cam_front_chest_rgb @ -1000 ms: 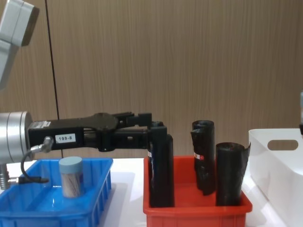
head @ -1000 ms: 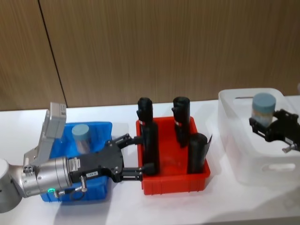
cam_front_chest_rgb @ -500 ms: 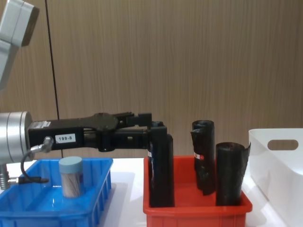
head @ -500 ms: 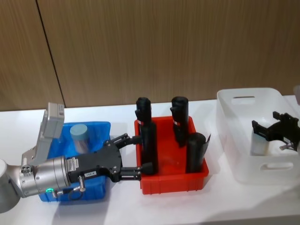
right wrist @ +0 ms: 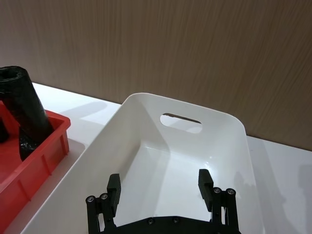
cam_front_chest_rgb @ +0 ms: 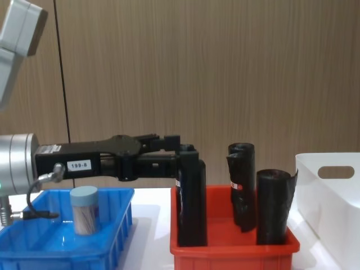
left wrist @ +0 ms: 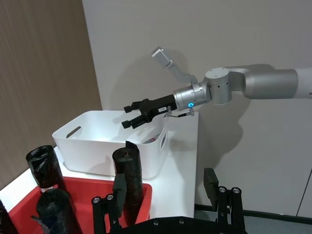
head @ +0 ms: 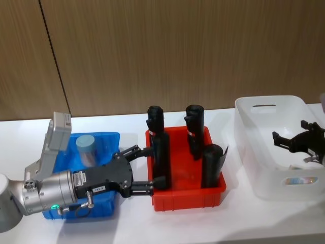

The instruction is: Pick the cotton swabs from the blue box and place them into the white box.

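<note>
Head view: the left gripper reaches across from the blue box, its fingers spread beside a black roll in the red bin and gripping nothing. One cotton swab jar stands in the blue box. The right gripper hangs open and empty over the white box, where a second swab jar lies low by the near wall. Both wrist views show wide, empty jaws. Chest view: the cotton swab jar is upright in the blue box.
</note>
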Robot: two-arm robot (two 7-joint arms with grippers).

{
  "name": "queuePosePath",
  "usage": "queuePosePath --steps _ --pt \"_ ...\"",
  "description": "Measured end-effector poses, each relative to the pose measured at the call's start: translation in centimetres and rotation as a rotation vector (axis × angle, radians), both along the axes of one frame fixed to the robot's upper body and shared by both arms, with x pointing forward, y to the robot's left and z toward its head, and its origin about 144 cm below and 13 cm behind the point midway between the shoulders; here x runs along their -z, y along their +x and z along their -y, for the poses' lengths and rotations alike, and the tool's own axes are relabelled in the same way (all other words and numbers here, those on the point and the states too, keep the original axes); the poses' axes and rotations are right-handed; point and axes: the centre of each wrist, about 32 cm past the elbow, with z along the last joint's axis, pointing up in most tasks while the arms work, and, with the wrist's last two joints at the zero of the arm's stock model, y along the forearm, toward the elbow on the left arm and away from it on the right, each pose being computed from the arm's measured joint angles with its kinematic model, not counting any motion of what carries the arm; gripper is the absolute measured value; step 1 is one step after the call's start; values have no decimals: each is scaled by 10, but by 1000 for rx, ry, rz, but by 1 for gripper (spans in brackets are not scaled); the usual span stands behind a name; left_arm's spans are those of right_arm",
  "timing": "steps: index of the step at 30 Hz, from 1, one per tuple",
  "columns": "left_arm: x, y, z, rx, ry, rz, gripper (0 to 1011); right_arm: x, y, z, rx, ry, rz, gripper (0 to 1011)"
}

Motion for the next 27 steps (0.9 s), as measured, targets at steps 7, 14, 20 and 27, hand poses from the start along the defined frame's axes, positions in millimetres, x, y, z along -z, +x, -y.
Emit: queuePosePath --steps 7,14,20,27 --pt "1 -5 6 -51 12 5 1004 3 -8 -9 -11 6 17 1001" --pt "3 -11 15 -118 28 13 1004 7 -25 -28 -33 26 54 1001" --pt "4 -16 22 -177 40 22 1004 10 -41 -44 -49 47 83 1001" --pt "5 -23 30 -244 53 34 1004 12 -59 -61 -66 77 115 1001"
